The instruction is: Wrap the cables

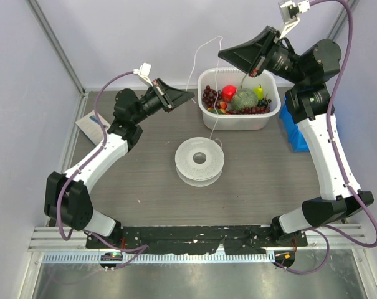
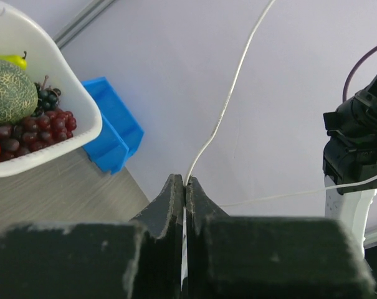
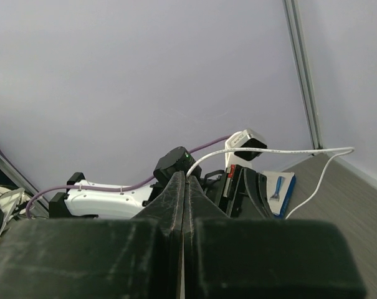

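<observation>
The thin white cable (image 1: 194, 65) hangs in the air between my two grippers and runs down to a translucent white spool (image 1: 200, 160) at the table's middle. My left gripper (image 1: 191, 98) is raised left of the fruit bin and shut on the cable. In the left wrist view the cord (image 2: 229, 99) rises from between the closed fingertips of that gripper (image 2: 186, 182). My right gripper (image 1: 220, 55) is high above the bin's back left corner, shut on the cable. In the right wrist view the cord (image 3: 275, 151) arcs rightward out of the gripper's tips (image 3: 186, 176).
A white bin (image 1: 204, 109) of fruit stands behind the spool; it also shows in the left wrist view (image 2: 63, 93). A blue bin (image 1: 295, 131) sits at the right, by the right arm. A flat white and blue packet (image 1: 90, 126) lies at the far left.
</observation>
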Controlling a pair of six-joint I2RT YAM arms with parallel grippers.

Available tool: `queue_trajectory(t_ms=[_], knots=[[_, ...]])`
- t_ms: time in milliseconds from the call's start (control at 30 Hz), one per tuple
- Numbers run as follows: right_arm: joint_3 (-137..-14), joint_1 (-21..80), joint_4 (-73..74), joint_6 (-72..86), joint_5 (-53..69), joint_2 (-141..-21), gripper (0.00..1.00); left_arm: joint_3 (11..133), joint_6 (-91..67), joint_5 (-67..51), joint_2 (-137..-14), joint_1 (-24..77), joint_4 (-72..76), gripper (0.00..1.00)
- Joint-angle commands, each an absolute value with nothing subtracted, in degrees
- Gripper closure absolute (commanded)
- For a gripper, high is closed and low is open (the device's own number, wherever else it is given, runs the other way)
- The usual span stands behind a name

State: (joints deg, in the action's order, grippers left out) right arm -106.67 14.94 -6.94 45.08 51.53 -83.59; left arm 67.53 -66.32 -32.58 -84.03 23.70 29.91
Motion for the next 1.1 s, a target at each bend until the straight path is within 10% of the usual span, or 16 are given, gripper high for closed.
queue_trajectory(t_ms=[0,300,633,1067], knots=[[-105.12,15.38,-8.35,43.33,50.8,-81.74,0.99,67.86,-65.31,-33.13,-81.04,22.68,32.79,1.0],[-102.14,15.29,2.08,35.34,47.46,-81.65,0.98,68.19,-50.4,-33.23,-71.12,13.99,4.89,1.0],[-97.3,18.99,9.91,27.01,48.96,-86.66,0.27,81.1,-45.37,-42.62,-64.07,-18.44,-18.0,1.0],[-85.61,18.98,24.43,0.81,35.51,-83.32,0.16,101.78,-29.71,-27.08,-68.02,-20.13,-32.95,1.0]])
